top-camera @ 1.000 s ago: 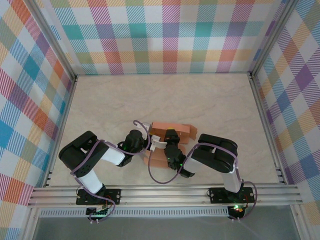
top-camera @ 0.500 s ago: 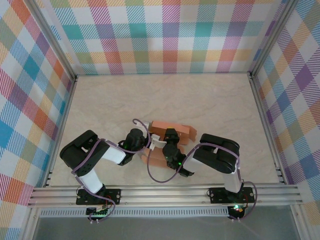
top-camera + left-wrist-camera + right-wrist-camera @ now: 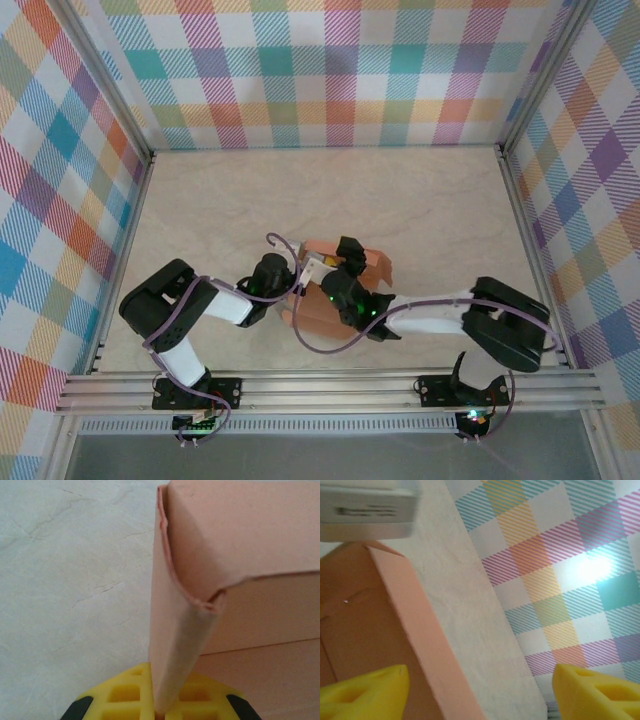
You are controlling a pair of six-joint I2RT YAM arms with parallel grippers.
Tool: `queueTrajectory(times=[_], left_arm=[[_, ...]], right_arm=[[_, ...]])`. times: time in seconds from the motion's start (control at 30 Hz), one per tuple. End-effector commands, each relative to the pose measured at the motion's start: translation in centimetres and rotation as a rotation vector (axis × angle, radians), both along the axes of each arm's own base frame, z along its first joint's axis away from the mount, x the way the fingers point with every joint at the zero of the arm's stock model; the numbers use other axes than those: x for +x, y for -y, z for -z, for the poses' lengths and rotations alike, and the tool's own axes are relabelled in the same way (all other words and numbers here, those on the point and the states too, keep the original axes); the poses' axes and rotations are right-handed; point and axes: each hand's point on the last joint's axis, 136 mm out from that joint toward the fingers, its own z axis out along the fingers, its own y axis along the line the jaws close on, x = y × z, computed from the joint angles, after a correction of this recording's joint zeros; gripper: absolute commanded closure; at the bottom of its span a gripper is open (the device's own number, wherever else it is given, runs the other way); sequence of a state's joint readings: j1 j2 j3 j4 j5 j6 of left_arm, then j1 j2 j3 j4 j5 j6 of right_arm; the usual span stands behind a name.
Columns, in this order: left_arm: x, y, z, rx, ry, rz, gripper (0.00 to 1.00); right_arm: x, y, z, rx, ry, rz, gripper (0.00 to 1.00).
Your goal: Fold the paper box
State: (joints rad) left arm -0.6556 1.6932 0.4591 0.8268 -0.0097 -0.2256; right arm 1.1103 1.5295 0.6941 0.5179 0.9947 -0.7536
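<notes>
Top external view: the paper box, salmon-orange card, sits on the counter toward 6 o'clock from its middle, between the two arms. The left tool meets the box from its 9 o'clock side. At the left wrist, the left tool is pressed together, pinching an upright wall of the box. The right tool is at the box's 12 o'clock end. At the right wrist, the right tool is spread wide above the box rim and holds nothing, with the plaid wall beyond.
</notes>
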Motion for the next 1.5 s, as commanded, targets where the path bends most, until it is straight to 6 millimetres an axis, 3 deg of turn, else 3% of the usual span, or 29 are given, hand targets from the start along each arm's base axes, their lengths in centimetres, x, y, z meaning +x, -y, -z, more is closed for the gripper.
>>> queueTrajectory(times=[0.0,0.17,0.4,0.5,0.6,0.7,0.8,1.0,1.17,1.47], left_arm=[[1.0,0.5,-1.4,-0.076,-0.01,0.005,1.0],[1.7,0.3,-1.9,-0.154,-0.037,0.016,1.0],[2.4,0.3,-3.2,-0.249,-0.056,0.071,1.0],[2.5,0.4,-4.1,-0.304,-0.045,0.108,1.0],[2.3,0.9,-5.3,-0.354,-0.019,0.165,1.0],[1.9,1.8,-6.3,-0.377,-0.003,0.236,1.0],[1.6,2.4,-7.3,-0.396,0.01,0.285,1.0],[1.2,3.3,-8.6,-0.424,0.022,0.35,1.0],[1.1,4.0,-9.5,-0.444,0.034,0.391,1.0],[1.7,3.7,-9.3,-0.444,0.024,0.345,1.0]], right_arm=[[-0.4,1.4,-0.5,0.137,-0.129,0.037,0.2],[-0.1,2.9,-5.5,0.386,-0.202,0.063,0.17],[1.6,8.1,-11.3,0.892,-0.393,0.125,0.16],[2.8,10.6,-11.9,1.073,-0.528,0.177,0.16],[4.5,13.0,-10.3,1.237,-0.693,0.283,0.16],[5.7,13.7,-7.9,1.379,-0.886,0.323,0.16],[6.4,12.4,-5.6,1.434,-1.058,0.31,0.16],[6.1,8.7,-3.2,1.475,-1.289,0.208,0.18],[4.9,4.8,-3.1,1.459,-1.427,0.049,0.23],[3.3,1.5,-1.8,1.432,-1.569,-0.054,0.34]])
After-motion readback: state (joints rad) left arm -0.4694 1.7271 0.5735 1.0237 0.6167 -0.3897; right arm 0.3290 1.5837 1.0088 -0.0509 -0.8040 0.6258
